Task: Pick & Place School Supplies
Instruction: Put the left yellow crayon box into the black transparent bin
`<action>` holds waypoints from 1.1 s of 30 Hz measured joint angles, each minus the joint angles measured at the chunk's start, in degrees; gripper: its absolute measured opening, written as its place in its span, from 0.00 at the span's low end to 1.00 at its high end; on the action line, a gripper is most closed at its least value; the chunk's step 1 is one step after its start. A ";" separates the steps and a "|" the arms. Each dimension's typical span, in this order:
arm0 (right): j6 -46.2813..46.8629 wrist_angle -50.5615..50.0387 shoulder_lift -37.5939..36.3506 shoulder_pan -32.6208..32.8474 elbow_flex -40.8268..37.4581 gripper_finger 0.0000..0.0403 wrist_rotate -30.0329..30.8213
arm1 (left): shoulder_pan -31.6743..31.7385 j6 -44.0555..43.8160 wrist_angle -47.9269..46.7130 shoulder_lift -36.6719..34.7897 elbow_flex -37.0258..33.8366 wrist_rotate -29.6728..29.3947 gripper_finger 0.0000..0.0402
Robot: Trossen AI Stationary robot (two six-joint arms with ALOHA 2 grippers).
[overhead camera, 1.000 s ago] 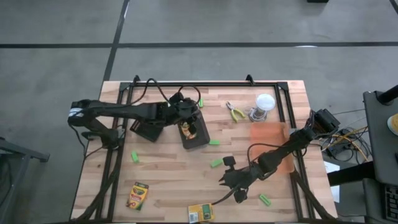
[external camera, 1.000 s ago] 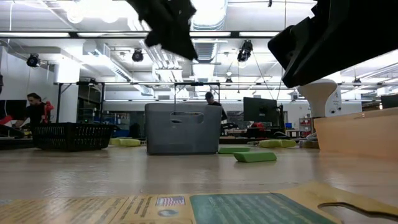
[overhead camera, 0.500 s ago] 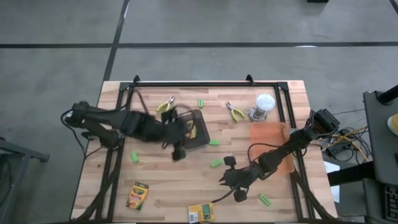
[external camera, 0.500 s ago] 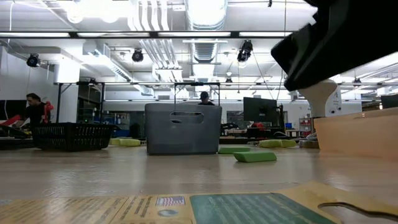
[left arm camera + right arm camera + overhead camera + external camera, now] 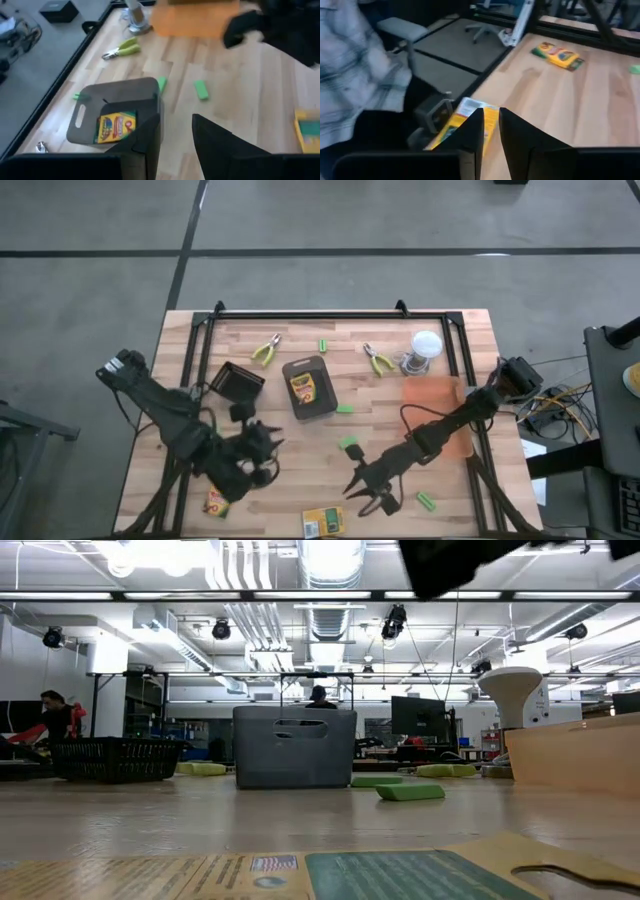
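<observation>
Your left gripper (image 5: 262, 448), fingers slightly apart and empty, hung above the flat yellow-and-green cardboard crayon box (image 5: 214, 502) at the near-left edge, a light, crushable thing best pinched across its narrow sides, while the right gripper (image 5: 366, 496) rose, slightly open
</observation>
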 joint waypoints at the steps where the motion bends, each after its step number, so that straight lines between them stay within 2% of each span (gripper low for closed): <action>1: 0.31 1.90 1.06 -0.64 0.25 0.14 -0.05 | -1.11 -0.46 -0.46 0.00 -0.41 0.18 0.29; 4: 2.00 4.04 4.25 -2.51 1.80 0.14 -0.10 | -4.25 0.61 -2.41 -0.03 -2.19 1.99 0.29; 7: 5.53 3.46 6.54 -4.06 2.50 0.14 -0.35 | -6.97 3.51 -7.27 -0.14 -3.97 8.53 0.29; 13: 8.18 3.71 7.85 -4.69 2.53 0.14 -1.37 | -10.91 -4.77 -14.94 -0.22 -9.44 24.73 0.29; 18: 8.03 3.99 7.74 -4.73 2.53 0.14 -1.35 | -12.23 -7.40 -11.04 -0.22 -16.48 41.60 0.29; 22: 7.70 3.96 7.78 -4.71 2.53 0.14 -1.35 | -12.20 -13.04 -7.22 -0.21 -20.48 55.69 0.29; 24: 7.41 3.92 7.87 -4.71 2.53 0.14 -1.35 | -12.23 -14.38 -3.72 -0.20 -21.94 58.00 0.29; 33: 5.17 3.69 8.00 -5.59 2.53 0.14 -1.31 | -12.22 -12.96 13.96 -0.11 -29.67 56.97 0.29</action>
